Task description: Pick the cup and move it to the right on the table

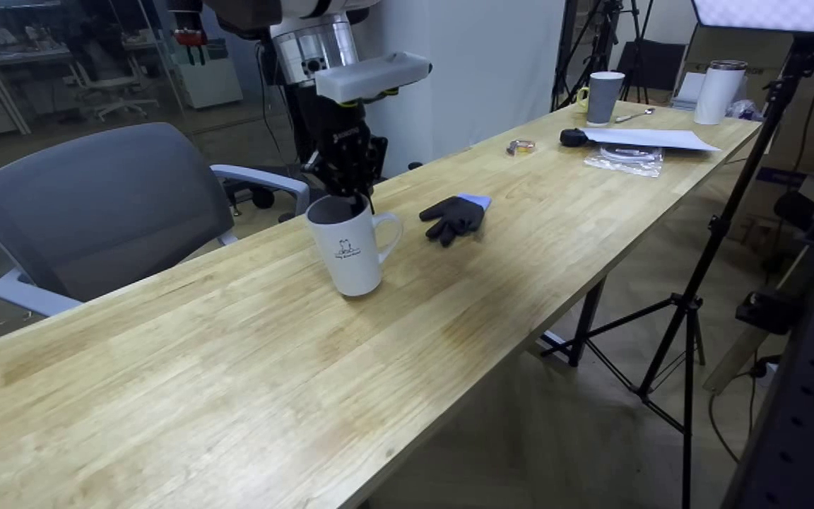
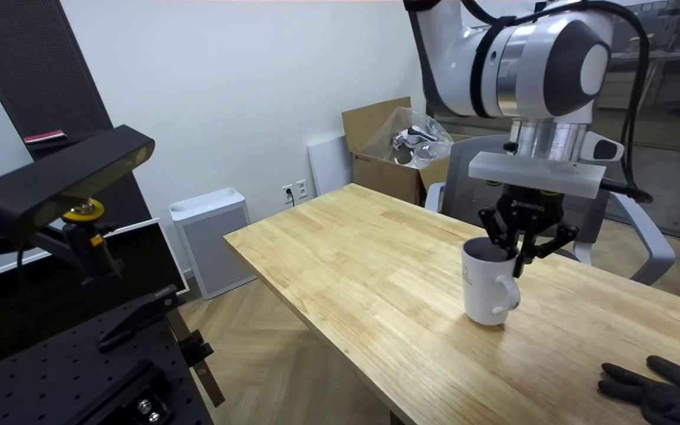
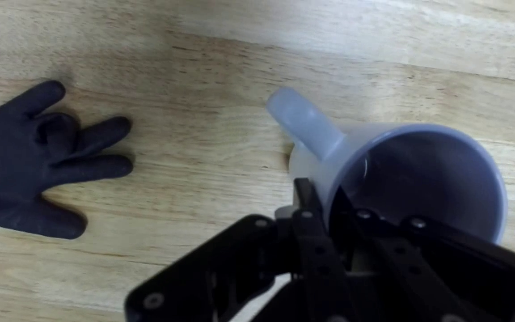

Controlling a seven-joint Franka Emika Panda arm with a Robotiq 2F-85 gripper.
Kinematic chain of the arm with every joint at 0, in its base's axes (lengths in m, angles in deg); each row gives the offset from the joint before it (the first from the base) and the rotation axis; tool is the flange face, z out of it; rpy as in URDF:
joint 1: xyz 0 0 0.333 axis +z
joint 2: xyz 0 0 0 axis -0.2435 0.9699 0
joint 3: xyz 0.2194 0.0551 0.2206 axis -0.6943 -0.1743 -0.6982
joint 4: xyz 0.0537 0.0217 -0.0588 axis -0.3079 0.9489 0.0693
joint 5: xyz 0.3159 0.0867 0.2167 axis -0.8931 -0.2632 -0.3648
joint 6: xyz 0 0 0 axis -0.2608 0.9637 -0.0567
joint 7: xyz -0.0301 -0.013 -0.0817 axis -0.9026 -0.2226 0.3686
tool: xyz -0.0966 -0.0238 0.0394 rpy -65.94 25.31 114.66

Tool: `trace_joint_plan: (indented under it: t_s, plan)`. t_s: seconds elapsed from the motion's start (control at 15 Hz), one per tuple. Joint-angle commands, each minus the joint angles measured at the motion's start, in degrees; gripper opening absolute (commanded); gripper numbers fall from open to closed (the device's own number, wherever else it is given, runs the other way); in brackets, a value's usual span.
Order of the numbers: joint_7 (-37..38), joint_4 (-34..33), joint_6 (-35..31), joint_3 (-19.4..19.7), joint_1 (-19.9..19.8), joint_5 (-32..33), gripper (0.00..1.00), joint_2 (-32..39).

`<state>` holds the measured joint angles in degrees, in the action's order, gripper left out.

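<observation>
The cup (image 1: 352, 260) is a white mug with a loop handle and a small print on its side. It stands roughly upright on the light-wood table (image 1: 251, 382); any small gap under it cannot be told. It also shows in an exterior view (image 2: 483, 292) and in the wrist view (image 3: 423, 179). My gripper (image 3: 322, 192) points down at the cup's rim. One finger is inside the cup and the other outside, close to the handle. The fingers are closed on the cup wall between them. The inner fingertip is partly hidden inside the cup. The gripper shows in both exterior views (image 1: 364, 203) (image 2: 518, 260).
A dark glove (image 1: 455, 218) lies on the table near the cup's handle side. Farther along are a grey cup (image 1: 603, 100), a white tumbler (image 1: 719, 93), a paper sheet (image 1: 651, 138) and a plastic bag (image 1: 626, 161). An office chair (image 1: 96, 205) stands against the table's edge.
</observation>
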<state>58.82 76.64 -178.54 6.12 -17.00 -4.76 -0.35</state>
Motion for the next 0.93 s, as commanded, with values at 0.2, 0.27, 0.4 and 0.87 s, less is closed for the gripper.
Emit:
trace_joint_plan:
  t_s: [0.2, 0.27, 0.4, 0.87]
  plan:
    - [-1.1, -0.5, 2.0, 1.1, -3.1, -0.1, 0.03, -0.8]
    - [-1.2, -0.4, 2.0, 1.3, -3.5, -0.1, 0.03, -0.8]
    - [-1.3, -0.2, 1.8, 1.8, -4.0, 0.0, 0.03, -1.0]
    - [-2.0, 1.5, 1.3, 3.1, -5.8, 0.2, 0.03, -2.1]
